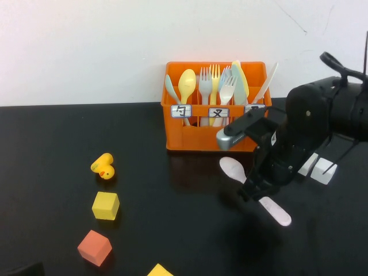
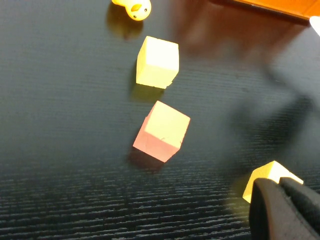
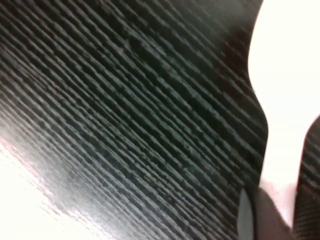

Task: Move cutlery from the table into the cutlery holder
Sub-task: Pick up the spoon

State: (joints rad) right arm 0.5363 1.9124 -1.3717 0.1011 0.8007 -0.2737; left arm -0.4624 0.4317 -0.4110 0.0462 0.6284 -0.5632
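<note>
From the high view, the orange cutlery holder (image 1: 215,126) stands toward the far edge of the black table (image 1: 52,144), its 3 compartments already holding spoons and forks. In front of it the pale pink spoon (image 1: 233,168) is held up off the table, bowl toward the holder, handle running toward the right near corner. The right gripper (image 1: 253,188) is over the spoon's middle; its fingers grip it. A rubber duck (image 1: 103,167), a yellow cube (image 1: 106,205) and a red cube (image 1: 94,247) sit on the left half.

In the left wrist view, the left gripper (image 2: 285,210) hovers near the cubes, fingertips pressed together and holding nothing.

In the right wrist view, the spoon fills one side, held above the table.
</note>
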